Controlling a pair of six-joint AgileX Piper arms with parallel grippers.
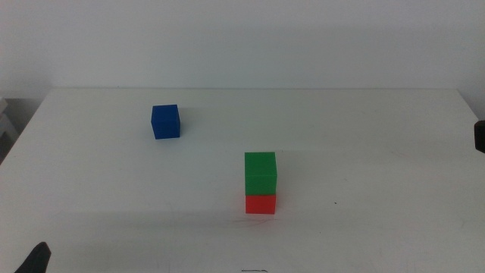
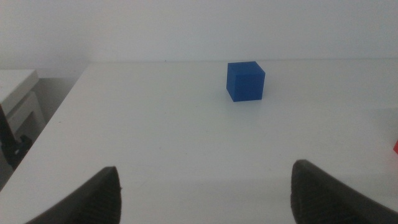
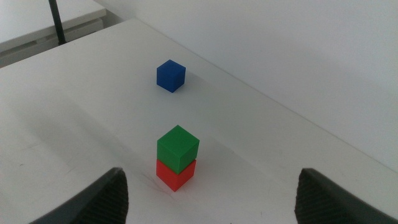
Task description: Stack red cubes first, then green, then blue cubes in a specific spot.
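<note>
— Cubes first: where do they sit?

— The green cube (image 1: 260,173) rests squarely on top of the red cube (image 1: 260,204), the two forming a short stack on the white counter (image 1: 364,136), right of centre and toward the near side in the middle view. The right wrist view shows the same pair, green cube (image 3: 178,148) over red cube (image 3: 176,174), edges roughly lined up.

— And the blue cube?

— The blue cube (image 1: 165,121) stands alone on the counter, well apart from the stack, farther back and to the left. Nothing touches it.

— Where is the left gripper?

— The left gripper (image 2: 205,193) hangs low above the counter at the near left corner, facing the blue cube (image 2: 245,81), which lies well ahead of it. Its fingers (image 2: 93,199) are spread wide and hold nothing.

— The right gripper?

— The right gripper (image 3: 211,199) is raised off to the right side, looking down across the stack toward the blue cube (image 3: 170,75). Its fingers (image 3: 329,199) are likewise parted wide and empty, clear of every cube.
</note>
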